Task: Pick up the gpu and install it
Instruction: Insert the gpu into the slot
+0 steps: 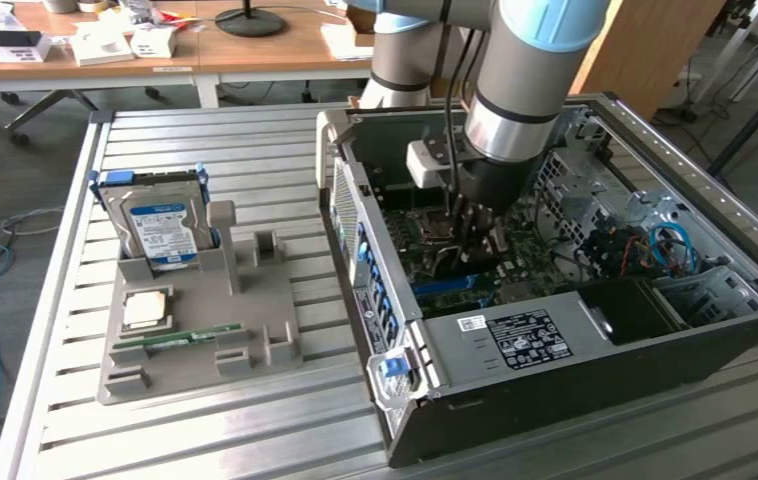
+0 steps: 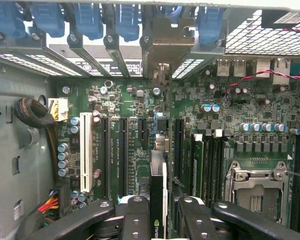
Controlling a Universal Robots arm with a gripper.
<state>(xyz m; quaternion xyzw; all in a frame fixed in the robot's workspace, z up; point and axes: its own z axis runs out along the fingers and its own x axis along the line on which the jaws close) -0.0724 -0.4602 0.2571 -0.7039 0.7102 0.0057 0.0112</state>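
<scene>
Ext. view: arm (image 1: 526,70) reached down into an open PC case (image 1: 699,320) lying on its side on the slatted worktop (image 1: 219,440). Fingers (image 1: 466,225) sat low inside the case, just over the motherboard (image 1: 546,250); what they held couldn't be made out from here. Well away from the fingers, toward the exterior view's left, a grey holder tray (image 1: 259,330) carried a hard drive (image 1: 163,230) standing upright, w/ a CPU chip (image 1: 146,308) and a RAM stick (image 1: 179,338) lying flat.

Wrist view: fingers (image 2: 138,217) were closed on the gpu (image 2: 158,185), one on each side of it. Card was seen edge-on, green logo near the grip. It stood on edge over the board, running parallel w/ the long black expansion slots (image 2: 115,150). Couldn't tell if it was seated. White slot (image 2: 86,150) lay past those on one side of the fingers; RAM slots (image 2: 197,160) and CPU socket (image 2: 255,190) lay on the other. Ahead of the fingers, a row of rear slot covers w/ blue latches (image 2: 85,20).
</scene>
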